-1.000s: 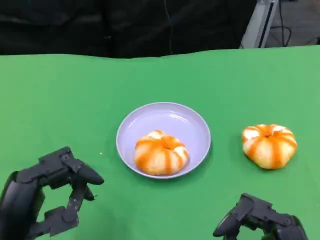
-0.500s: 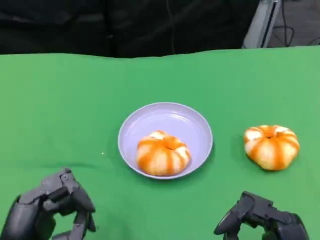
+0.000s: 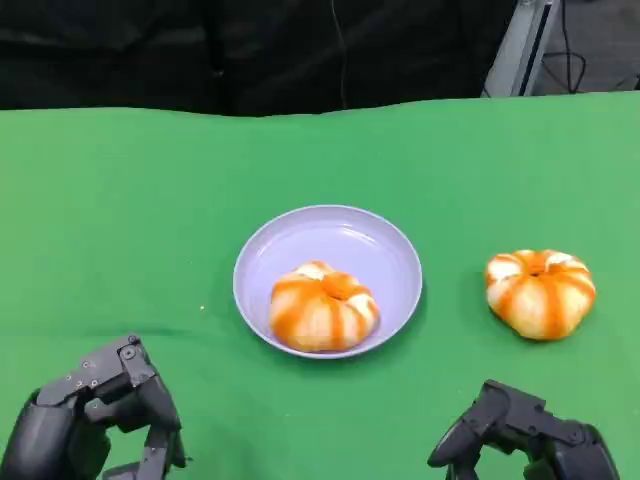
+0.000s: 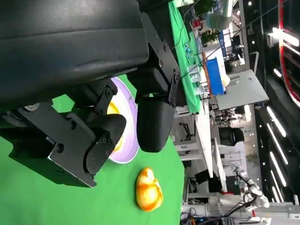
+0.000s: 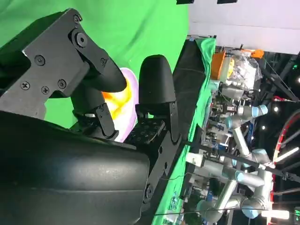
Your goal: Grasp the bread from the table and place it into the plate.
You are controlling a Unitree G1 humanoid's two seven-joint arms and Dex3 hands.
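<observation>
a second bread roll [image 3: 539, 292] sits on the green table [image 3: 120, 200], to the right of the lavender plate [image 3: 340, 232] and clear of its rim, while another roll [image 3: 322, 306] already lies inside the plate toward its near edge. the roll on the table is round, with no long axis to speak of, so approach direction looks to matter more than wrist turn.

the right hand [image 3: 525, 440] hovers above the near edge of the table, with the loose roll ahead of it and slightly to its right; it is plainly the nearer hand. the left hand [image 3: 95, 420] sits at the near left, with the plate between it and the loose roll. judged from this layout, the reach falls to the right hand, going forward and a little outward.

both hands hold nothing. the left hand's fingers [image 4: 152, 119] show apart in its wrist view, and the right hand's fingers [image 5: 157, 86] stand apart in the same way in its own.

the left wrist view takes in the plate and the loose roll beyond it [image 4: 148, 190], side by side. the right wrist view catches the plate [image 5: 129, 93] and orange crust between the fingers, but not the loose roll.
</observation>
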